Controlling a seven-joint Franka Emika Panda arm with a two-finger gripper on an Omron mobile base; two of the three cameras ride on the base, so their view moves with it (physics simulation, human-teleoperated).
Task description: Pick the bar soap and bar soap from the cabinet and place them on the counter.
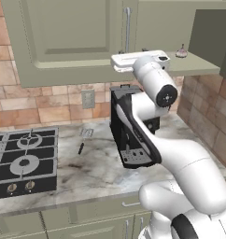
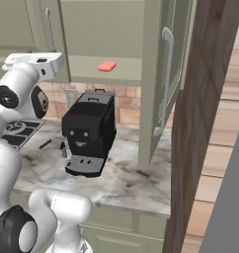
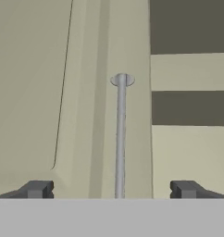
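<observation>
A coral-red bar soap lies on the lower shelf of the sage-green cabinet, in its open right half. My gripper is open and empty. It faces the closed left door and its long silver handle, which stands midway between the fingertips. The white hand hovers at shelf height in front of that door, left of the soap and apart from it. The marbled counter lies below.
A black coffee machine stands on the counter under the cabinet. The right cabinet door swings open toward me. A small pale knob-topped item sits on the shelf. A black gas hob is at left, with a small utensil beside it.
</observation>
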